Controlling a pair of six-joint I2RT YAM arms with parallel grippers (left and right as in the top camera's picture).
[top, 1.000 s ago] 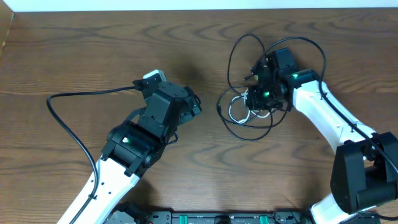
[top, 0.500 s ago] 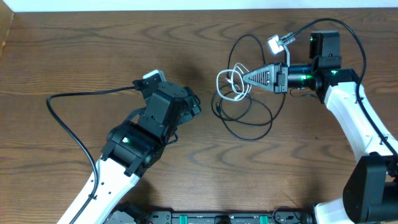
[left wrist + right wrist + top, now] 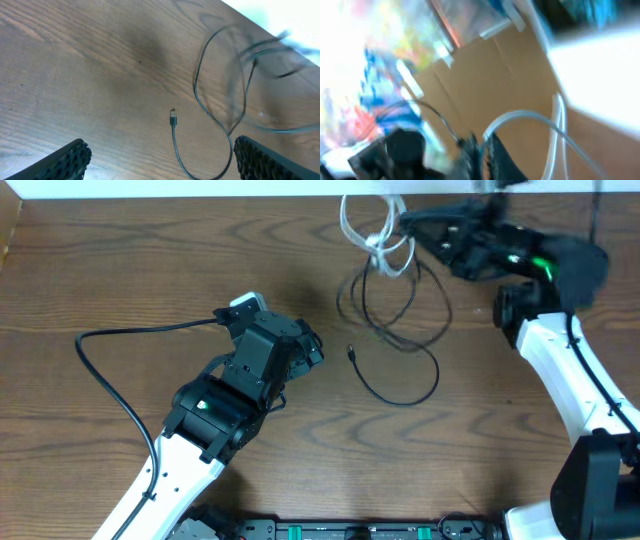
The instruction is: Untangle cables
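right gripper [image 3: 405, 225] closed around white cable [image 3: 372, 237] (view blurred), black cable [image 3: 173, 118] plug on table [image 3: 120, 260], left gripper [image 3: 162, 155] spread wide, empty

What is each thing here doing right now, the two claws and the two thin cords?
Thin white cable: looped, lifted off the brown wooden table.
Thin black cable: top hanging from the white loops, lower loop and plug end on the table.
Right gripper: raised, shut on the white cable.
Left gripper: open, empty, above the table.
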